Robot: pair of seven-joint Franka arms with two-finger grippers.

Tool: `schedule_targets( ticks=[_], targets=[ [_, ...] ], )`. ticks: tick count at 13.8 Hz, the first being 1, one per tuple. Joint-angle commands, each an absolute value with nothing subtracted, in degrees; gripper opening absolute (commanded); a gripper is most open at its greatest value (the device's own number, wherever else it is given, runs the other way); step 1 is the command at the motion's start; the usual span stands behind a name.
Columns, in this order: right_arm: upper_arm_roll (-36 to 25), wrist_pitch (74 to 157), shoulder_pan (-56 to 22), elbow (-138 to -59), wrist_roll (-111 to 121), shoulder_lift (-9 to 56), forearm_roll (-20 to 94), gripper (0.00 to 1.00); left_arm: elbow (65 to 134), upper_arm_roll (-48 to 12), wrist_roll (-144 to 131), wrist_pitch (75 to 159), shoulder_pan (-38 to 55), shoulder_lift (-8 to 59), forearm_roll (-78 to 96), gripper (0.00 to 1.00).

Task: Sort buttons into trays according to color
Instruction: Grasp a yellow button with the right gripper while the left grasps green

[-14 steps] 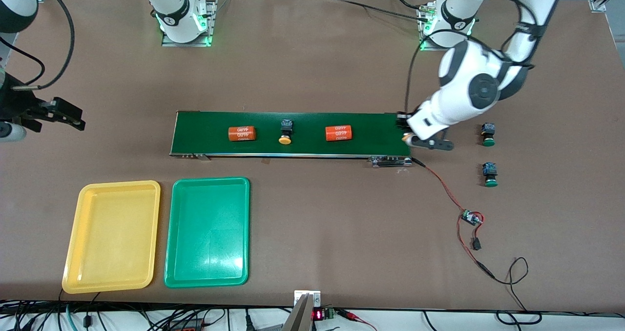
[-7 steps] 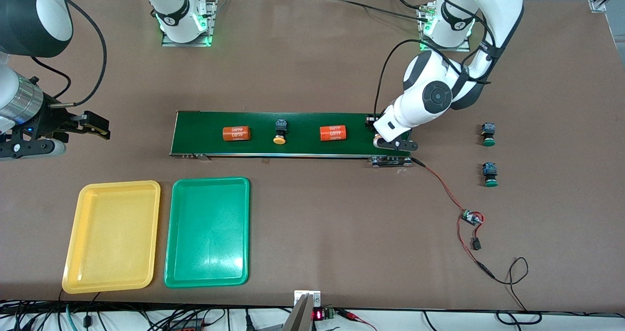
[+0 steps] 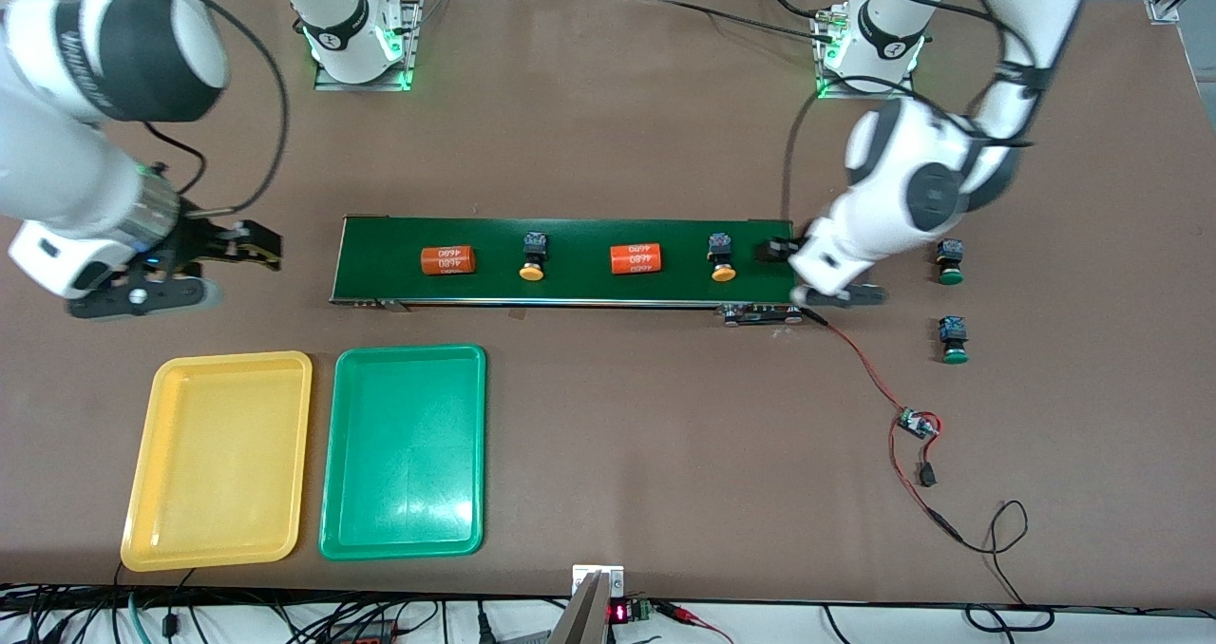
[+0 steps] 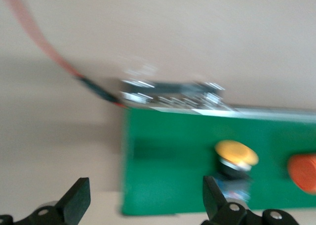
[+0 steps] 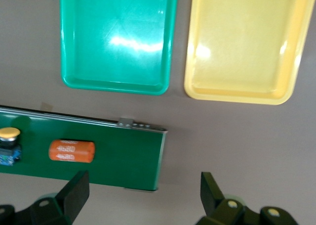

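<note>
Belt edges: we see the conveyor belt [image 3: 565, 260] carrying two yellow buttons, one [image 3: 532, 256] between the two orange cylinders [image 3: 447, 260] [image 3: 635, 258], the other [image 3: 722, 257] near the belt's end toward the left arm.
Off-belt: we note two green buttons [image 3: 948, 261] [image 3: 954, 339] on bare table at the left arm's end, well apart from the belt, the second nearer the front camera.
Trays: yellow tray [image 3: 141, 454] and green tray [image 3: 334, 454] sit side by side, nearer the front camera than the belt, both holding nothing.
Open room: we see bare brown table between belt and trays.
Left gripper [image 3: 836, 293]: fingers spread wide, holding nothing, over the belt's end edge.
Right gripper [image 3: 249, 247]: fingers spread wide, holding nothing, over bare table just off the belt's other end.
Change: since the earlier frame we record the second yellow button released on the belt, the left gripper drawn back, the right gripper closer to the belt, belt items shifted toward the right arm's end.
</note>
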State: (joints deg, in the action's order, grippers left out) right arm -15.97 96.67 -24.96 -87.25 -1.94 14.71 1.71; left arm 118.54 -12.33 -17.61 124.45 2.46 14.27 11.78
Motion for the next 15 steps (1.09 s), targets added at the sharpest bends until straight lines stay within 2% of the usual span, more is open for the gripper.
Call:
schedule_targets(
  ticks=[1,3,4,7,9,11,15],
  targets=[
    [-16.26,96.94,-27.15,-87.54,-4.66,16.25,3.07,1.00,119.53,-5.39,-14.87,123.57,1.76,15.37,5.93,1.00],
    [-16.26,97.73,-29.25,-92.34,-6.57,16.09,7.71,1.00,119.01,-2.04,-7.51,124.10,0.97,17.13,-1.99,1.00],
    [-16.26,101.30,-29.96,-96.55,-9.20,15.30,9.65,1.00,118.92,-0.80,-4.86,124.80,0.88,17.57,-4.20,1.00],
    [-14.17,108.71,-32.87,-104.49,-12.21,13.71,10.90,1.00,118.83,3.85,0.69,137.58,-0.52,21.43,-11.60,1.00],
    [-10.30,111.08,-32.87,-107.13,-16.86,13.45,10.11,1.00,118.92,4.48,3.85,144.30,-2.36,23.64,-11.25,1.00],
    [-6.43,112.32,-32.87,-109.06,-20.72,13.10,8.88,1.00,119.00,4.39,4.30,144.84,-3.51,25.21,-10.99,1.00],
    [-1.06,122.15,-32.96,-116.36,-30.65,12.57,5.63,1.00,120.50,3.96,4.22,150.20,-3.96,26.98,-9.50,1.00]
  ],
)
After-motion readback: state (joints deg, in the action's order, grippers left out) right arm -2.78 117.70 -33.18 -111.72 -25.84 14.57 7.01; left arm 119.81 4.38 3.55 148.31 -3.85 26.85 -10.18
